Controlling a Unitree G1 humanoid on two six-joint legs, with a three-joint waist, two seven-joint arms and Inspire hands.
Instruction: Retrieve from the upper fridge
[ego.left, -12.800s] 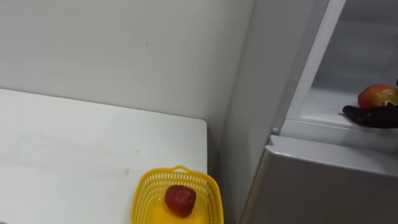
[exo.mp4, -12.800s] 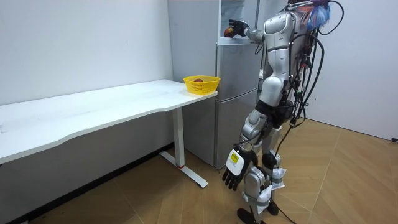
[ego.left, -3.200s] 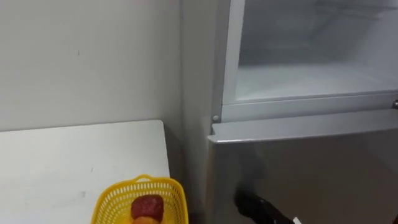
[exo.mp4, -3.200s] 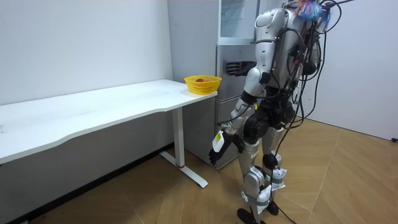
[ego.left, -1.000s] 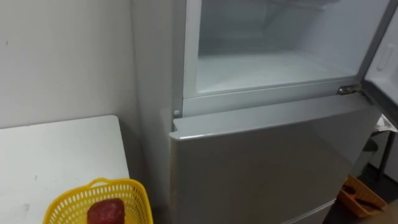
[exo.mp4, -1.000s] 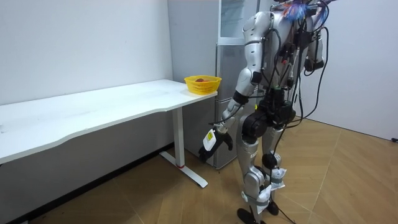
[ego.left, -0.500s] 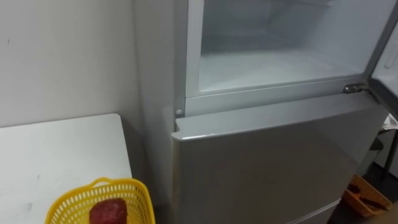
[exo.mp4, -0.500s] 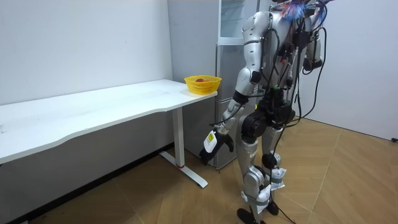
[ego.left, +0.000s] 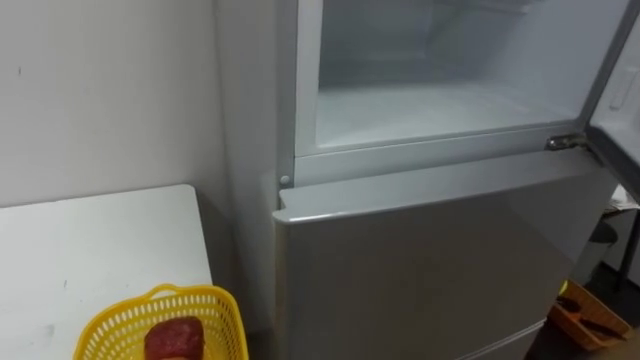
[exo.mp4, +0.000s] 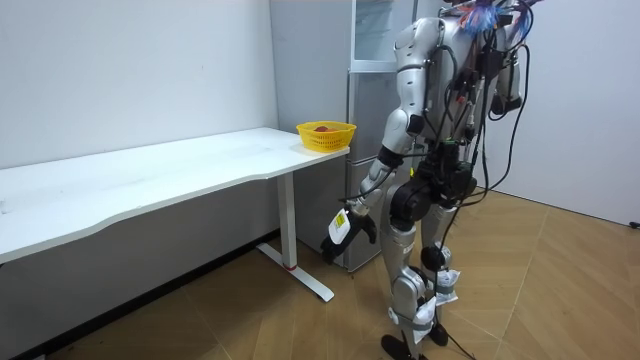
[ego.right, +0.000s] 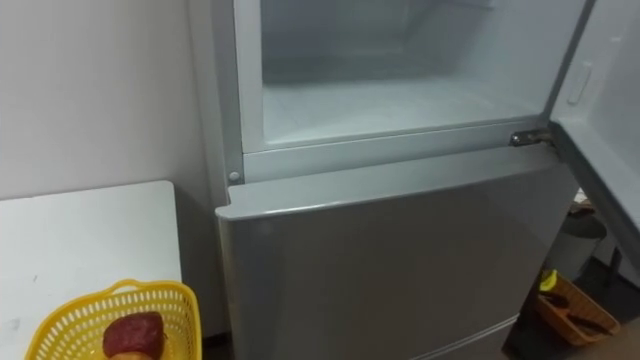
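walls (exo.mp4: 150, 60) plain white | floor (exo.mp4: 560, 290) wood parquet | table (exo.mp4: 130, 185) long, white, agst wall

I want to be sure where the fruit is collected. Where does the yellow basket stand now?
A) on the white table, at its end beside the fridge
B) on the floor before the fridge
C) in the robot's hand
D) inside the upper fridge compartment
A: the yellow basket, with a red fruit in it, stands on the white table, at the end next to the fridge.
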